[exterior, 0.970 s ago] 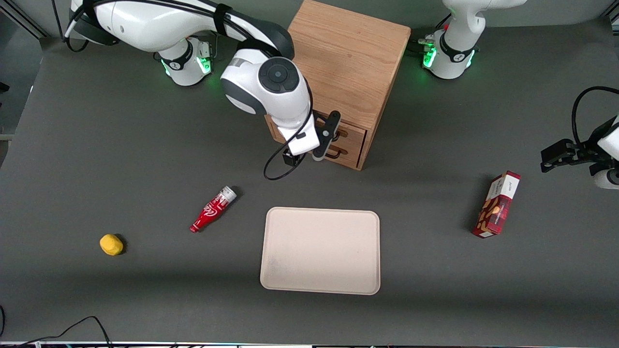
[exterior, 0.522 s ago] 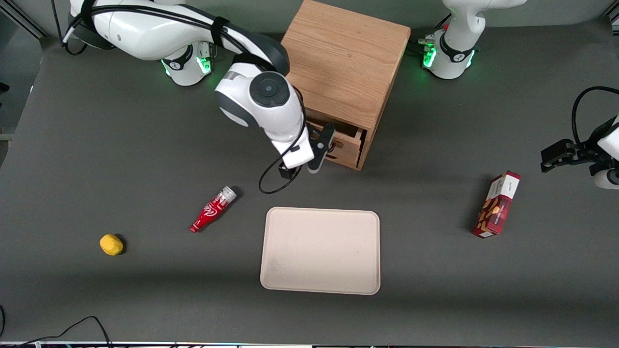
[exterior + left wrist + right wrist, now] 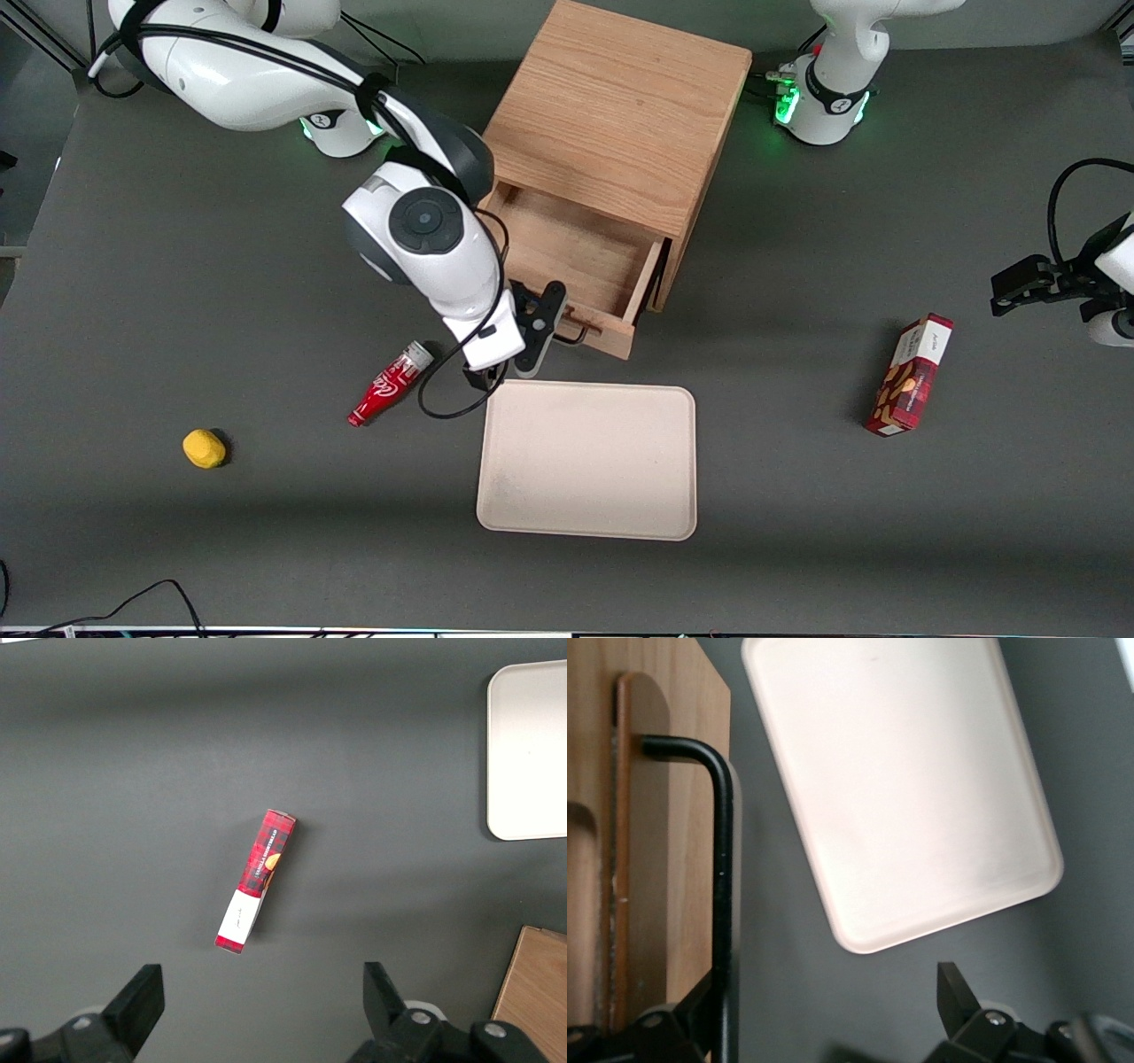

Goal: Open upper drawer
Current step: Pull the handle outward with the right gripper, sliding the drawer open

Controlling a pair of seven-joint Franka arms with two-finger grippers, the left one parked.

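Gripper (image 3: 551,330) sits at the black wire handle (image 3: 723,868) of the upper drawer (image 3: 580,257); its fingers look spread, one prong beside the bar, not pinching it. That light oak drawer stands pulled well out of the cabinet (image 3: 620,115), just under the top board, its bare wooden floor showing. A smooth cream tray (image 3: 586,459) with rounded corners lies nearer the front camera on the matte dark grey table (image 3: 797,532). Beside the arm rests a red bottle (image 3: 390,384) with white script I cannot read; a yellow lump (image 3: 204,448) lies toward the working arm's end, a red carton (image 3: 910,375) toward the parked arm's.
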